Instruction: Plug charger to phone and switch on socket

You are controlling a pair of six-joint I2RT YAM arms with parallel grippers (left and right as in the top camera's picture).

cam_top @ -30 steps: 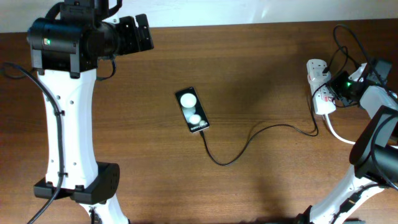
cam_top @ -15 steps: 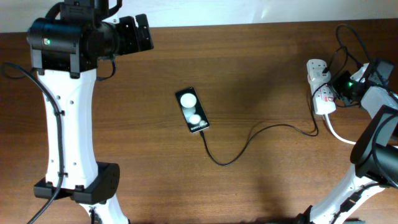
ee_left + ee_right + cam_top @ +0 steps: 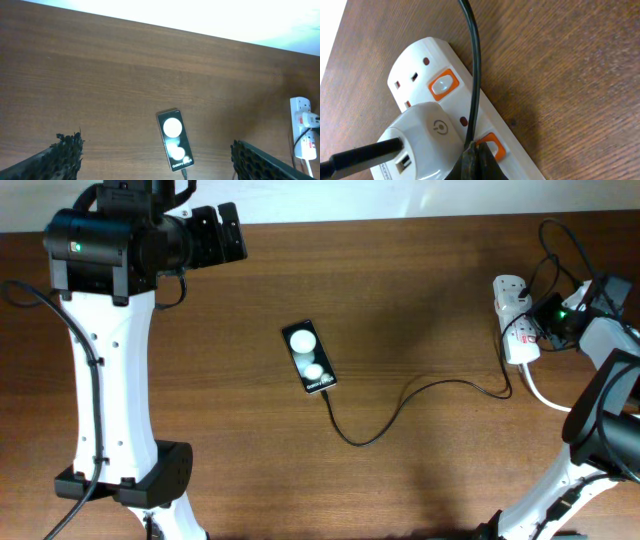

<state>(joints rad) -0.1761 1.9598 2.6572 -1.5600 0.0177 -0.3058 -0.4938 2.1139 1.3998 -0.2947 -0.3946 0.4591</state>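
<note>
a brown wooden desk point(image 3: 200, 380) fills the view, with a pale wall point(image 3: 400, 195) along its far edge. at the far left the left tool point(image 3: 228, 235) hangs above the desk with its fingers spread wide and nothing between them. it is well apart from everything and has no part in this step. near the middle the phone point(image 3: 309, 357) lies flat, screen up. the charger point(image 3: 400, 402) meets its near end, seemingly seated, then loops right toward the socket point(image 3: 510, 320) at the right edge, so only the switching looks left to do. there the right tool point(image 3: 474, 159) has its fingers pressed together into one blunt tip, holding nothing, at the orange switch point(image 3: 490, 144) beside the white adapter point(image 3: 417, 142). whether it touches the switch i cannot tell. the press should go straight down on the rocker, not sideways, since the light strip could slide. a thin black cable point(image 3: 472, 60) runs just beside the tip and must not get trapped under it. the other switch point(image 3: 443, 84) serves an empty outlet and should be left alone.
</note>
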